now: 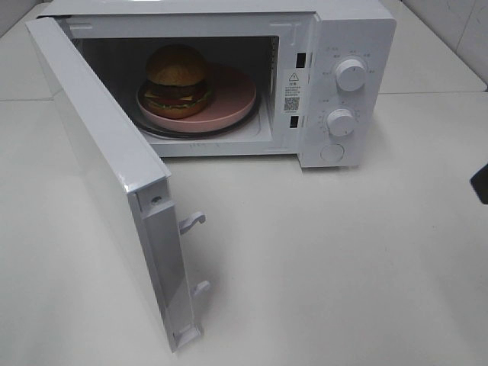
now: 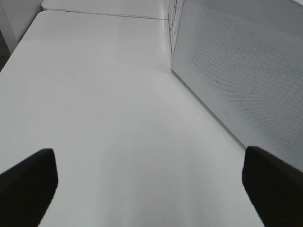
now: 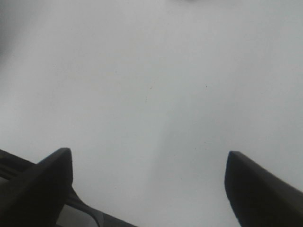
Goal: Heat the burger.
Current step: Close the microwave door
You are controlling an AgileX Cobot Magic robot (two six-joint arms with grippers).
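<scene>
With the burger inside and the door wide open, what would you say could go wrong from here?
1. The door stands wide open; a push from the left gripper, beside it with jaws open, might shift the microwave instead of latching it.
2. The burger is tall and sits off-centre on the pink plate; a hard slam could topple it.

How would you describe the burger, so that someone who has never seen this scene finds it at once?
Look at the white microwave on the table, its door wide open. Inside lies a shallow pink plate. The burger stands on the plate's left part, the only tall thing there, with a brown domed bun.
</scene>
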